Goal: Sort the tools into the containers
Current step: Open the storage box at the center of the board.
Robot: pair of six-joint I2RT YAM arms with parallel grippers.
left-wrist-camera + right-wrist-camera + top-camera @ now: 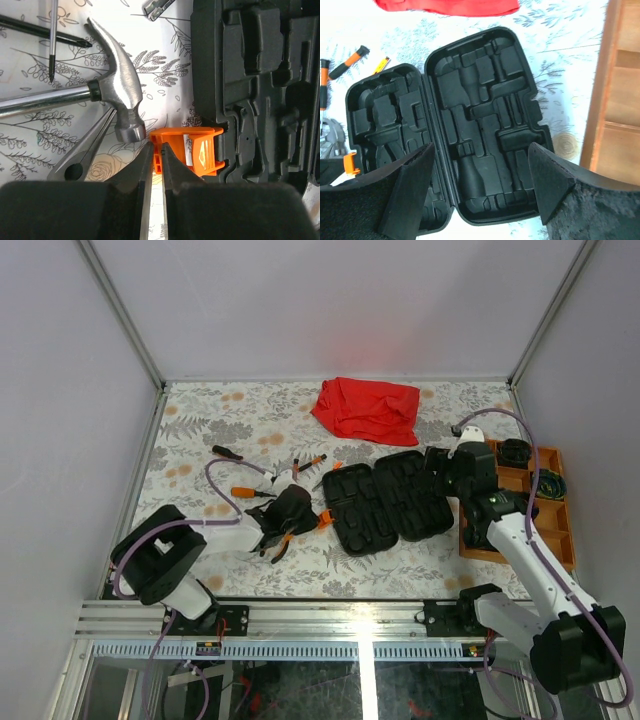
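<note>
The black case (385, 502) lies open and flat in the middle of the table, its moulded recesses bare (480, 115). My left gripper (315, 518) is at the case's left edge, shut on the thin end of the orange latch (192, 150). Just left of it lie the hammer (122, 95), with its steel head close to the latch, and the pliers (82, 155). Orange-and-black screwdrivers (250, 492) lie further left. My right gripper (480, 182) hangs open over the case's right half with nothing between its fingers. The orange tray (520, 530) sits at the right.
A red cloth (367, 408) lies bunched behind the case. Dark coiled items sit in the tray's far compartments (516, 452). Screwdriver shafts (52, 40) cross the table above the hammer. White walls and metal posts close in the table on three sides.
</note>
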